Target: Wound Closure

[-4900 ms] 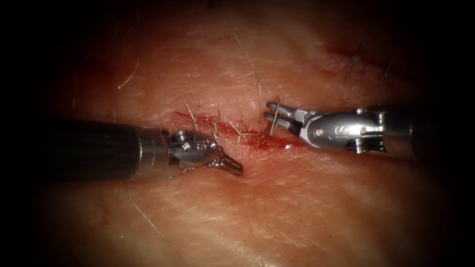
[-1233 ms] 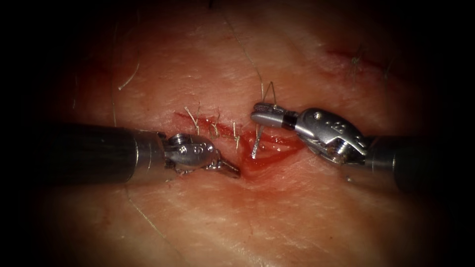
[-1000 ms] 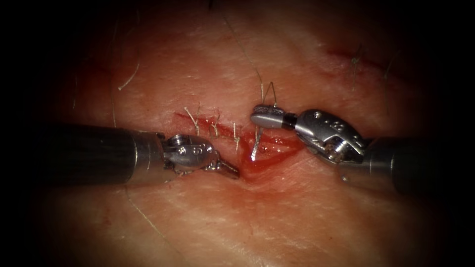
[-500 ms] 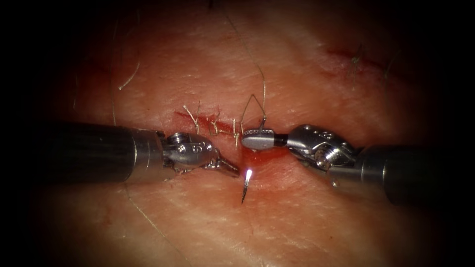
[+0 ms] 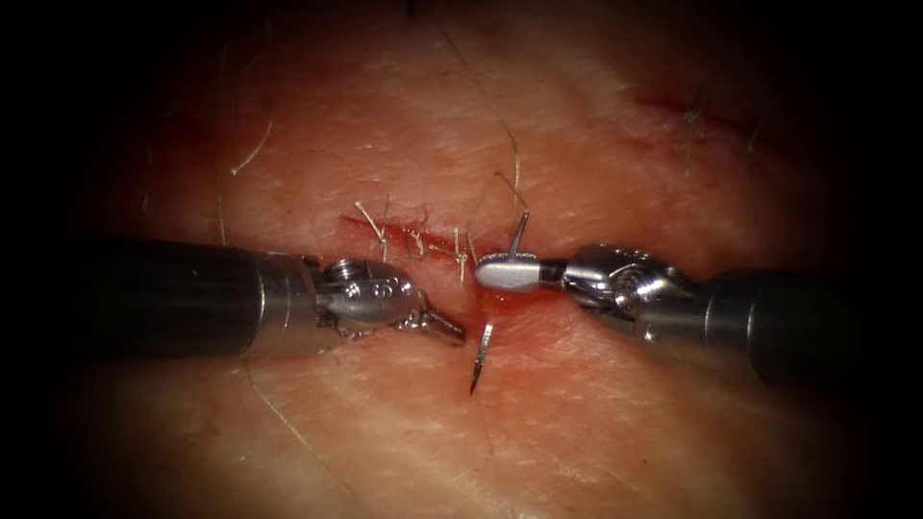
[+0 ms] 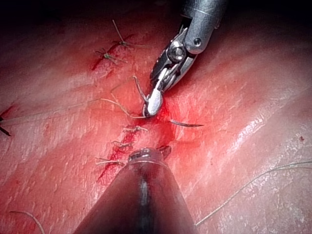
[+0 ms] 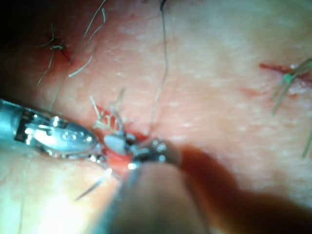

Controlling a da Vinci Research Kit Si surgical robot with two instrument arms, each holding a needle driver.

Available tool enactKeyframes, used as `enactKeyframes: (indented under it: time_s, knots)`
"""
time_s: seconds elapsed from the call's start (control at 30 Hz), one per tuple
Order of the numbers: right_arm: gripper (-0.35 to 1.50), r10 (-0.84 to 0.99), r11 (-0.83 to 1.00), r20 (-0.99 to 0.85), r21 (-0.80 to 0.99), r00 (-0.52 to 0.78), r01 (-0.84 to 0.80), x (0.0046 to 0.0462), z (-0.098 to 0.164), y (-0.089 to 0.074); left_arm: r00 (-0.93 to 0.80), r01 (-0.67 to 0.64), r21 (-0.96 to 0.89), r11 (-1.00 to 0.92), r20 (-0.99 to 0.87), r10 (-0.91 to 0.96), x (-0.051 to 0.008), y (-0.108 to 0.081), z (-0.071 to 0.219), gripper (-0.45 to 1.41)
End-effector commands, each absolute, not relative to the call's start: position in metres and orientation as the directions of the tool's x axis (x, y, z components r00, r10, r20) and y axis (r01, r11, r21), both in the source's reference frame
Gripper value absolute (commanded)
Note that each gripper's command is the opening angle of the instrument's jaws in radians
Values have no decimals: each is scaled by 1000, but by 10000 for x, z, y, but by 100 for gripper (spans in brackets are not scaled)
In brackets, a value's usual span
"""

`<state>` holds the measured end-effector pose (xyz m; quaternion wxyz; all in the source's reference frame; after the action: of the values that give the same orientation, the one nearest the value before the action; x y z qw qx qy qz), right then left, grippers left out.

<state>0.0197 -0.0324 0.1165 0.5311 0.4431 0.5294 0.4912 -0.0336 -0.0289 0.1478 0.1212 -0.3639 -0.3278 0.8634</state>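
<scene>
Here, nearest the endoscope, the needle (image 5: 480, 358) is showing its pointed end through the tissue (image 5: 538, 423) on the near lip of the cut (image 5: 423, 245) — the exposed tip is standing free, with red fluid (image 5: 510, 306) pooling just behind it. Half a second ago that tip was sitting in the same place. Just to its left, the left tool (image 5: 444, 330) is lying low with its fingers pressed against the near lip; they are looking closed, though whether they are gripping tissue or merely pushing on it I cannot tell. Over the cut, the right tool (image 5: 495, 273) is gripping the needle near its tail end, fingers closed on it, while the middle of the curve is sitting buried in the tissue. Beyond that, the thread (image 5: 505, 144) is trailing from the needle's tail across the far tissue, and the tied stitches (image 5: 423, 245) are lying along the cut to the left. Judging from this, a good pass is depending on rolling along the needle's own curve — not levering it flat — and on keeping the near lip steadied.
</scene>
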Motion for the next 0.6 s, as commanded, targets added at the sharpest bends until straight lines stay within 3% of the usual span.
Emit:
enactKeyframes:
  time_s: [0.03, 0.07, 0.17, 0.23, 0.37, 0.6]
  knots:
    - [77, 990, 129, -131, 991, -60, -44, 202, 1170, -324, -705, 21, -652, -758, -548, 451, -342, -291, 1482, -45]
    - [103, 989, 128, -130, 991, -73, -31, 201, 1170, -322, -703, 24, -644, -765, -555, 445, -343, -290, 1480, -45]
    - [128, 989, 124, -126, 992, -74, -27, 197, 1169, -315, -698, 34, -613, -790, -580, 420, -344, -287, 1473, -45]
    - [128, 980, 180, -182, 983, -78, -32, 193, 1170, -310, -692, 35, -604, -796, -590, 417, -344, -285, 1469, -45]
    - [129, 867, 487, -495, 865, -55, -121, 182, 1177, -302, -690, 33, -601, -799, -592, 417, -339, -282, 1463, -45]
    - [131, 865, 494, -501, 852, 1, -173, 141, 1186, -290, -689, 35, -582, -812, -603, 402, -336, -282, 1466, -45]
